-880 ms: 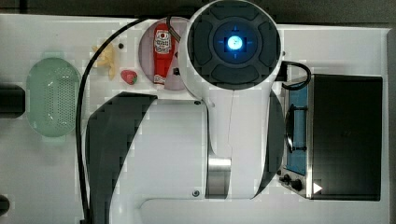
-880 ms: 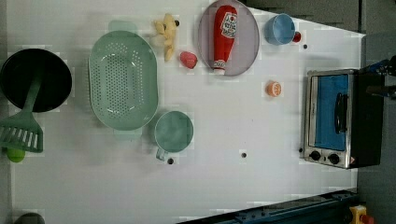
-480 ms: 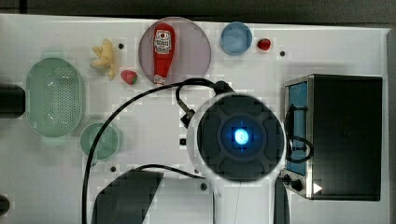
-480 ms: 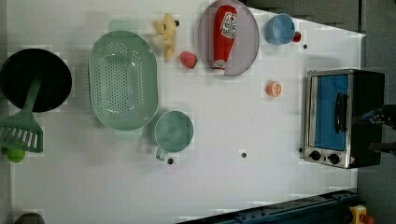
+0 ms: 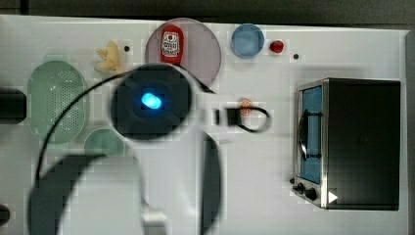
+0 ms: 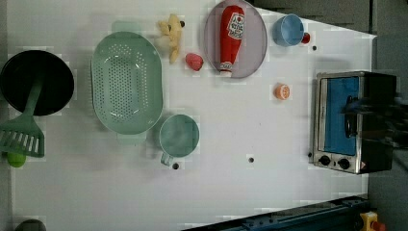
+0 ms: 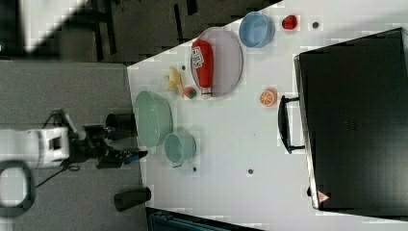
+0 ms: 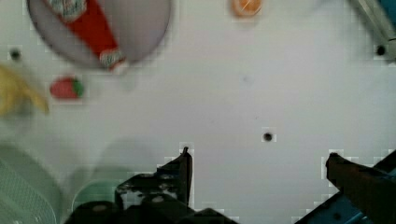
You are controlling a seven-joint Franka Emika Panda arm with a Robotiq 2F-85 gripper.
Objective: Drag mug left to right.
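Two fingers of the hand [image 8: 257, 163] are seen spread wide apart in the wrist view, with nothing between them and bare desk [image 6: 250, 120] below. Largest first: the toaster oven [image 6: 353, 120] bounds the left view's right, so the drag should be stopped short of it. The colander [image 6: 126, 82] just beside the mug [image 6: 179, 135] should be left undisturbed. The mug itself, untouched, is best approached from above, then slid low and steadily.
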